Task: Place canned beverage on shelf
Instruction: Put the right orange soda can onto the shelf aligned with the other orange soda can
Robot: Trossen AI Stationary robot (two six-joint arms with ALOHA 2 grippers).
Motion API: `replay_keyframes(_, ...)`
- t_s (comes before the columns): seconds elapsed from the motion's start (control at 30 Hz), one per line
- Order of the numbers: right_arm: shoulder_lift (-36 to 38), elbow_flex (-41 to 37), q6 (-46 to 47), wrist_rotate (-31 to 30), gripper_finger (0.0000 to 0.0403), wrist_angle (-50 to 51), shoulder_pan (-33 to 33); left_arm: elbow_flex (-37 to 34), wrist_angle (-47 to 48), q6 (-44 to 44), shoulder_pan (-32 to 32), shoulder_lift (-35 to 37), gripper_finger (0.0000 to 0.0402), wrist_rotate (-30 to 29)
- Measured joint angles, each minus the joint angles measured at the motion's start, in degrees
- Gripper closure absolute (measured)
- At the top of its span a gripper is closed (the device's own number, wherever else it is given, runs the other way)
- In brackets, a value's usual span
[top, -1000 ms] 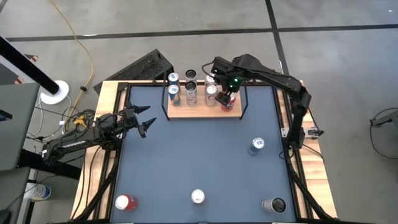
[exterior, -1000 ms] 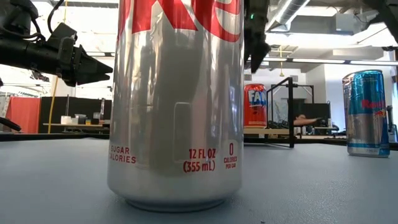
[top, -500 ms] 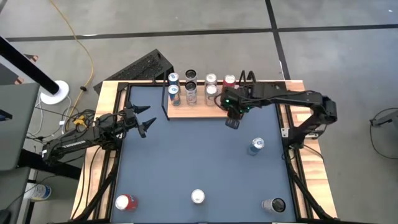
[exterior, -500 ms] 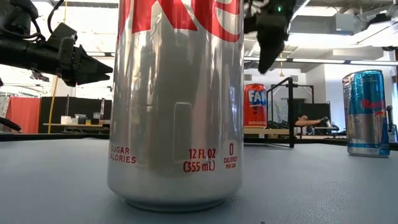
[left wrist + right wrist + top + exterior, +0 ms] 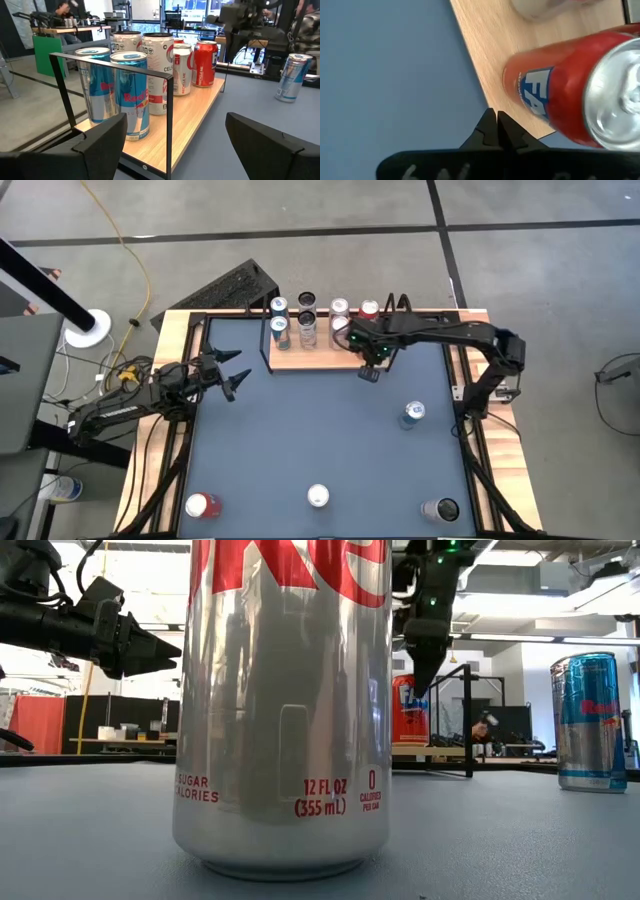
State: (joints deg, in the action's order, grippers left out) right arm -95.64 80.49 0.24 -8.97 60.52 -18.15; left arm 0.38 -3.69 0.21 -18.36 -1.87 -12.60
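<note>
The shelf (image 5: 325,352) sits at the twelve o'clock edge of the table (image 5: 300,440), a light-wood board inside a thin black rail; seven cans stand on it in the high view, two blue ones at its nine o'clock end, two pale ones in the middle, then two silver-topped cans and the red can (image 5: 369,310) at its three o'clock end; the red can stands upright on the board, close to the board's front edge in the right wrist view, with blue lettering on its side. The right gripper (image 5: 370,366) hangs just off the shelf's front edge, at about six o'clock from the red can, holding nothing; its fingertips (image 5: 492,131) are pressed together. The left gripper (image 5: 232,374) waits at the table's nine o'clock side with its jaws apart and empty. Loose cans stand on the table: a blue can (image 5: 413,414) toward three o'clock, a silver can (image 5: 318,496) at six o'clock, a red can (image 5: 201,505) at seven o'clock, and a dark can (image 5: 440,509) at five o'clock.
</note>
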Motion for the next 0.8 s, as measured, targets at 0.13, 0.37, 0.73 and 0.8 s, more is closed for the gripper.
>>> replay_keyframes(0.13, -0.30, 0.00, -0.59, -0.02, 0.0402, -1.17, -0.94, 0.01, -0.01, 0.00, 0.01, 0.00, 0.0074, 0.00)
replay_keyframes(0.37, 0.11, 0.00, -0.73, -0.09, 0.0403, -3.39, -3.31, 0.00, 0.01, 0.00, 0.01, 0.00, 0.0074, 0.00)
replay_keyframes(0.73, 0.11, 0.00, -0.73, -0.39, 0.0403, -6.63, -6.67, 0.02, -0.01, 0.00, 0.01, 0.00, 0.0074, 0.00)
replay_keyframes(0.8, 0.11, 0.00, -0.73, -0.37, 0.0403, -7.02, -7.13, 0.02, -0.01, -0.01, -0.01, 0.00, 0.0074, 0.00)
